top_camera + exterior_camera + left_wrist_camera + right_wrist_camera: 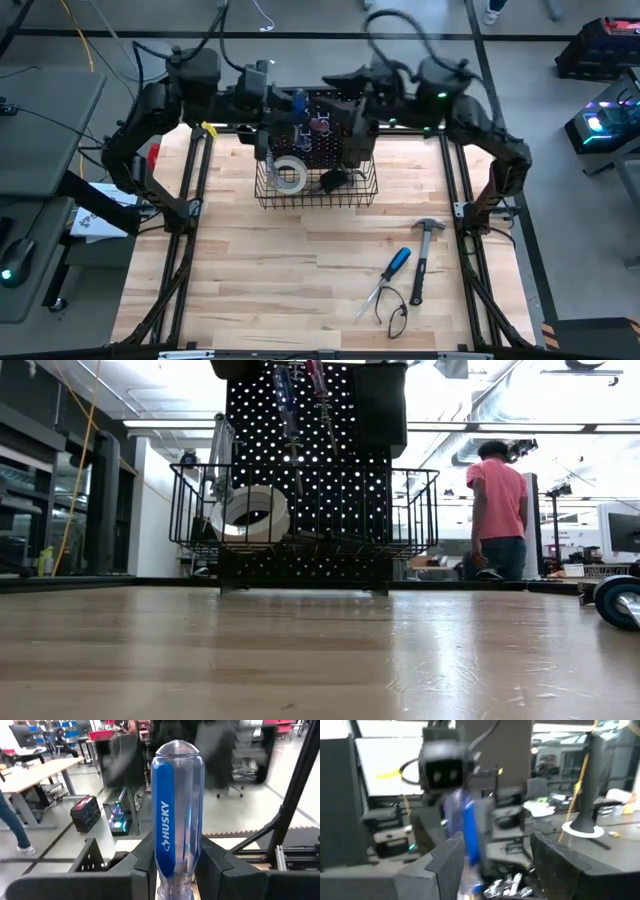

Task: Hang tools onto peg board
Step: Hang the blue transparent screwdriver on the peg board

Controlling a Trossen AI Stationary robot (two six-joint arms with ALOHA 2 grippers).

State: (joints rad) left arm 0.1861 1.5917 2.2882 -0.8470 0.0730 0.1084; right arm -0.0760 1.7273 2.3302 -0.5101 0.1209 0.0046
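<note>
The left hand (175, 870) was closed narrowly on a blue screwdriver (177, 815), its two fingers pressing the clear handle from both sides. On the handle the white word "HUSKY" could be read. This hand was above the peg board (325, 125) at the back of the bench (300, 290). The right hand (495, 860) was near it, with fingers standing wide apart and holding nothing. A white tape roll (290, 174) lay in the wire basket (318, 190). A hammer (424, 255), a second blue screwdriver (388, 275) and a pair of glasses lay on the bench.
</note>
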